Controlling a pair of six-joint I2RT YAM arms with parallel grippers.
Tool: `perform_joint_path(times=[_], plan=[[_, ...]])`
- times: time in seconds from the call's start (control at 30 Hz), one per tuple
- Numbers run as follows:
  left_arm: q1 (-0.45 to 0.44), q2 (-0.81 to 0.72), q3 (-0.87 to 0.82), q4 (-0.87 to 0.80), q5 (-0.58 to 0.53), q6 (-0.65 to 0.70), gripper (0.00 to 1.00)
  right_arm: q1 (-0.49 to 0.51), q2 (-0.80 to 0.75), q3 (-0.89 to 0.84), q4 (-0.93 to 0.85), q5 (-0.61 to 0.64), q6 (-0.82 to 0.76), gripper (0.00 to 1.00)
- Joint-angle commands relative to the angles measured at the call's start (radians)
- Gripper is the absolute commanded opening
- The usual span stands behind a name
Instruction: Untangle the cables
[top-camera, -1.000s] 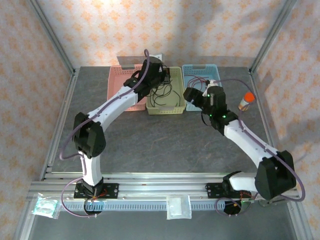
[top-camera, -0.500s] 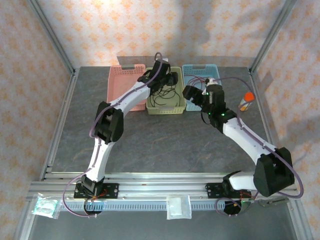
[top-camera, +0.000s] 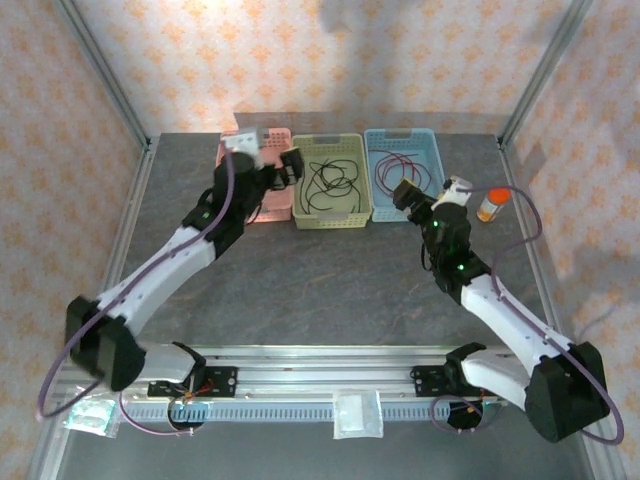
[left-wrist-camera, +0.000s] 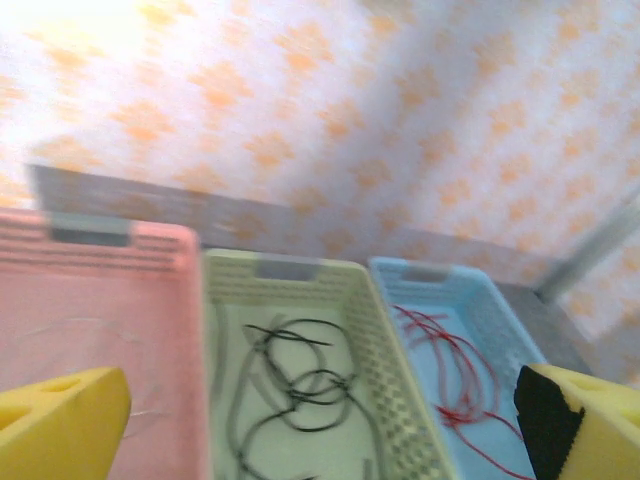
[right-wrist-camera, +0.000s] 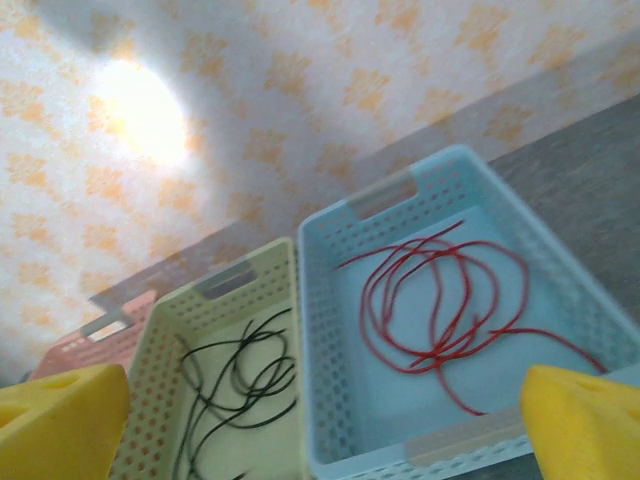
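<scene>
The cables lie apart in three baskets at the back of the table. A black cable (top-camera: 330, 183) (left-wrist-camera: 300, 385) (right-wrist-camera: 240, 380) is looped in the green basket (top-camera: 332, 222). A red cable (top-camera: 397, 172) (right-wrist-camera: 440, 300) (left-wrist-camera: 450, 370) lies in the blue basket (top-camera: 403, 135). A faint white cable (left-wrist-camera: 70, 330) shows in the pink basket (top-camera: 272, 206). My left gripper (top-camera: 283, 172) (left-wrist-camera: 320, 430) hovers open between the pink and green baskets, holding nothing. My right gripper (top-camera: 425, 197) (right-wrist-camera: 320, 425) stands open and empty just in front of the blue basket.
An orange-capped bottle (top-camera: 490, 203) stands right of the blue basket, close to my right wrist. Two white packets (top-camera: 357, 412) (top-camera: 92, 415) lie on the front rail. Metal frame posts and patterned walls bound the table.
My left arm has drawn back out of the green basket toward the left and its jaws have opened; the black cable stays in the basket. My right gripper has moved to the right along the front of the blue basket.
</scene>
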Motion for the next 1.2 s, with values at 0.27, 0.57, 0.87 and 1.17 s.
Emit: perform_joint_path(times=[0.27, 0.57, 0.87, 1.17], plan=[[0.165, -0.389, -0.685, 0.437, -0.256, 0.151, 0.99, -0.091, -0.092, -0.335, 0.39, 0.185, -0.251, 1.0], [0.308, -0.366, -0.996, 0.827, -0.184, 0.336, 0.99, -0.208, 0.073, -0.486, 0.659, 0.048, -0.315, 1.0], [0.45, 0.025, -0.972, 1.221, -0.016, 0.321, 1.0, -0.274, 0.34, -0.47, 0.943, -0.093, -0.394, 1.0], [0.452, 0.232, -0.881, 1.248, -0.045, 0.304, 0.99, -0.351, 0.496, -0.371, 0.898, -0.195, -0.344, 1.0]])
